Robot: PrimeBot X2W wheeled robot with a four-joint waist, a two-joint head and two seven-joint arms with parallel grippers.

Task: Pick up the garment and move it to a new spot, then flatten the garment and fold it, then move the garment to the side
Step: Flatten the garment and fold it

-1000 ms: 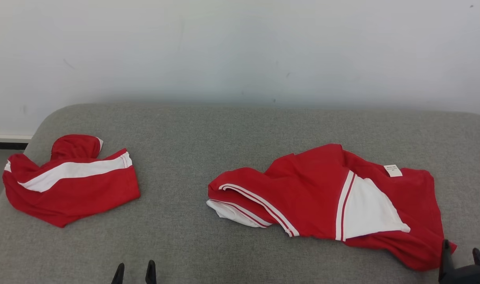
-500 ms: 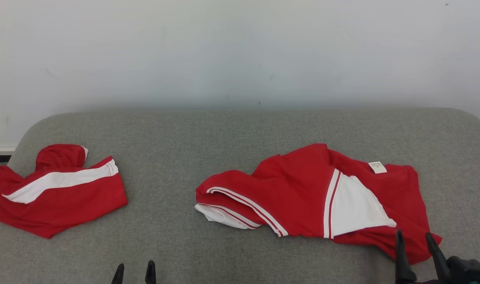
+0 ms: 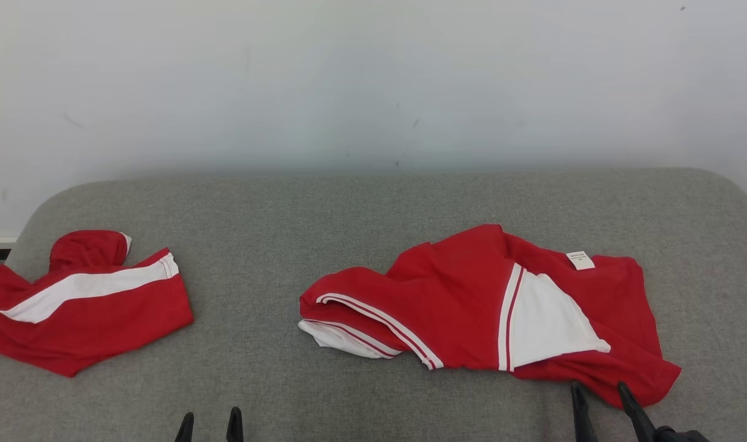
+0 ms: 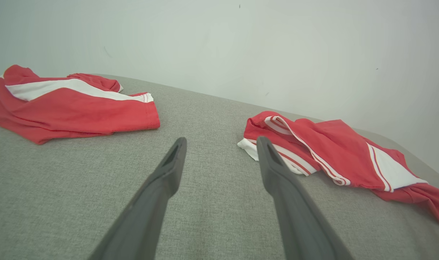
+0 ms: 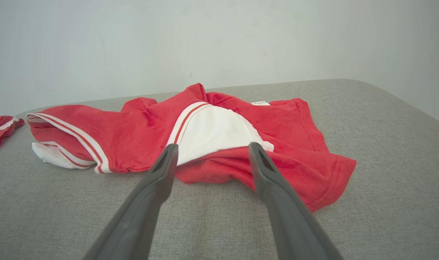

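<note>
garment point(image 3: 465, 301) red-white, crumpled | white label point(image 3: 580, 260) print too small to read | left gripper point(image 3: 210, 415) apart, empty | right gripper point(image 3: 598, 388) apart, beside hem

Two red-and-white garments point(image 3: 471, 301) point(image 3: 97, 313), two end effectors point(image 3: 210, 412) point(image 3: 598, 387), one grey cushion point(image 3: 348, 215).

Grey cushion point(image 3: 348, 209), rumpled garment point(image 3: 453, 301), folded garment point(image 3: 97, 316)

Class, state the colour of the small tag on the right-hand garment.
White, with faint dark print. The tag shows best in the head view.
</note>
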